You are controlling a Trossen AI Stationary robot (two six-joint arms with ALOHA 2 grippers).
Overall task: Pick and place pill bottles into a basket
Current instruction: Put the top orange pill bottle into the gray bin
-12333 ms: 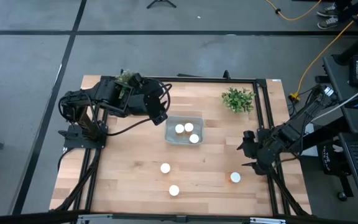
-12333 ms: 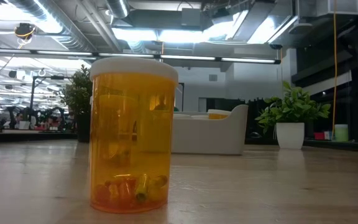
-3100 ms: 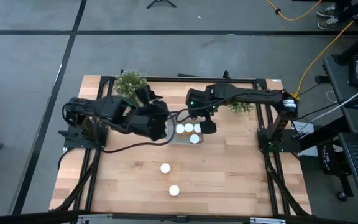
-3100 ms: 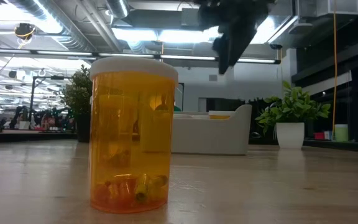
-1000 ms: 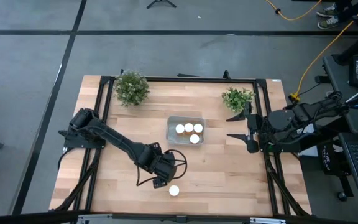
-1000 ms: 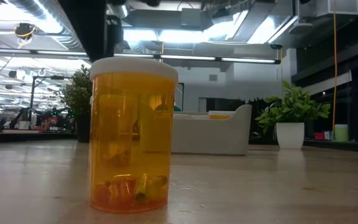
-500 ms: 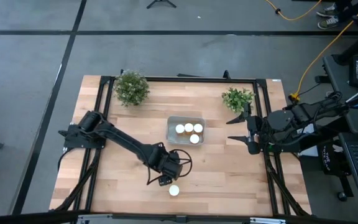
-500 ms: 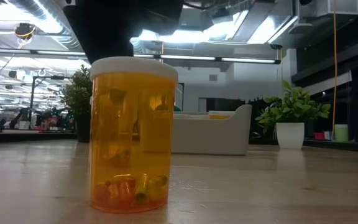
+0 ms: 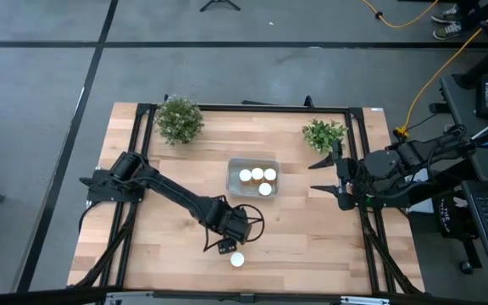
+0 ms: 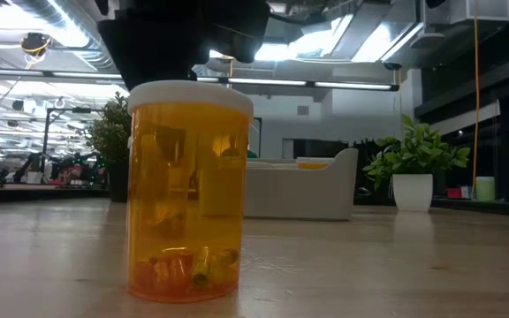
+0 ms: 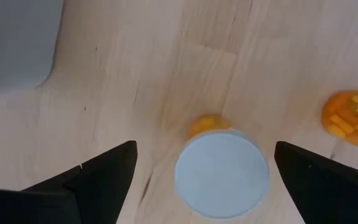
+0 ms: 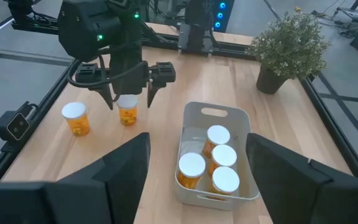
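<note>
Since a second ago the left arm has barely moved its left gripper [image 9: 225, 237], which is directly over one of the near-side bottles. The bottle under the gripper [image 11: 222, 172] stands upright with its white cap centred between the two fingers [image 11: 89, 177] in the left wrist view. The right arm, half a second back, shows in the same place; the right gripper [image 9: 320, 175] waits at the right edge of the surface near a potted plant [image 9: 324, 134].

Assessment: the left arm appears lined up for a grasp, with descent and closure not yet done.

Left jaws: wide apart, straddling the bottle, clear of it on both sides, holding nothing. Right jaws: apart, empty.

The basket [image 9: 233, 165] sits mid-surface with four capped bottles [image 12: 207, 163] inside, as the right wrist view shows. Two stand outside: the one under the gripper, and the front bottle [image 9: 237, 259] just beside it, near the surface's front edge.
</note>
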